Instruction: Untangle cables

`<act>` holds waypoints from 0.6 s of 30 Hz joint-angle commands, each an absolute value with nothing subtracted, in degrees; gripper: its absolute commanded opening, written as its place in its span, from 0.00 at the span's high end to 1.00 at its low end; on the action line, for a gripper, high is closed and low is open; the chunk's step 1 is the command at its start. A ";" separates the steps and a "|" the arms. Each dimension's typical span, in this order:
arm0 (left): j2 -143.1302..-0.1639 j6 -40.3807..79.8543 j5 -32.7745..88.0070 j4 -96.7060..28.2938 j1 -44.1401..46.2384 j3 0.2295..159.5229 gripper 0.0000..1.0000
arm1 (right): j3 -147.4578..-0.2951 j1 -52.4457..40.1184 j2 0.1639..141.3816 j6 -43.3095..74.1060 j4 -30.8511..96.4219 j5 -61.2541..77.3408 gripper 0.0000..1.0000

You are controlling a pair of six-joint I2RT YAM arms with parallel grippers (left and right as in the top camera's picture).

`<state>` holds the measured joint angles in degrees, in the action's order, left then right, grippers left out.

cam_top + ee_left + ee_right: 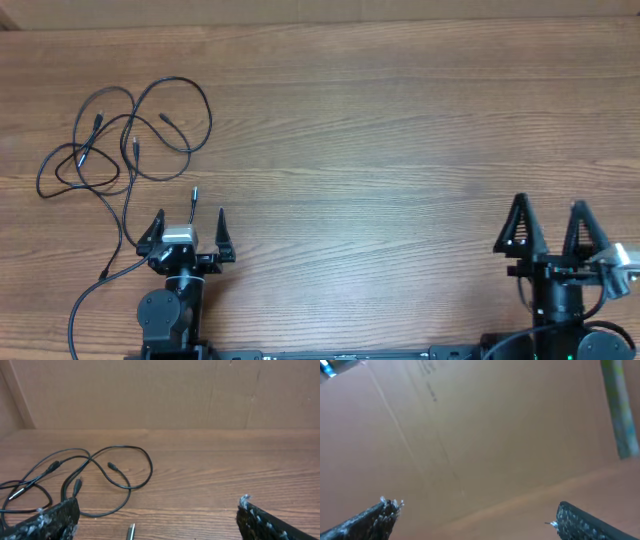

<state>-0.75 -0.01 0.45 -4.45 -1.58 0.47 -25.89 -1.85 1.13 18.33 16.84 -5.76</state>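
Several thin black cables [128, 140] are lying in a loose tangle on the wooden table [400, 130], toward its far left, their loops crossing one another and small plug ends poking out among them. One strand is trailing back toward the near edge, passing left of the left gripper [190, 213]. A silvery plug tip [194, 190] is resting on the wood just ahead of that gripper, in line with the gap between its fingers. The left gripper is sitting with its jaws spread wide, gripping nothing. From its wrist camera the cables [90, 457] are showing ahead and to the left. The right gripper [549, 202] is moving high above the near right of the table, well apart from the cables, its jaws likewise wide and empty. Its wrist camera is facing a brown cardboard wall [495, 435].
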 commanded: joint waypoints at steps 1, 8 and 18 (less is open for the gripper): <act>-0.25 -0.69 0.89 -4.47 -1.26 0.27 0.00 | -16.23 -1.48 0.16 16.19 -0.73 -4.05 0.00; -0.25 -0.69 0.89 -4.47 -1.26 0.27 0.00 | -0.45 -1.48 0.16 15.79 -25.15 -3.40 0.00; -0.25 -0.69 0.89 -4.47 -1.26 0.27 0.00 | -0.43 -1.58 0.16 0.97 4.82 -0.23 0.00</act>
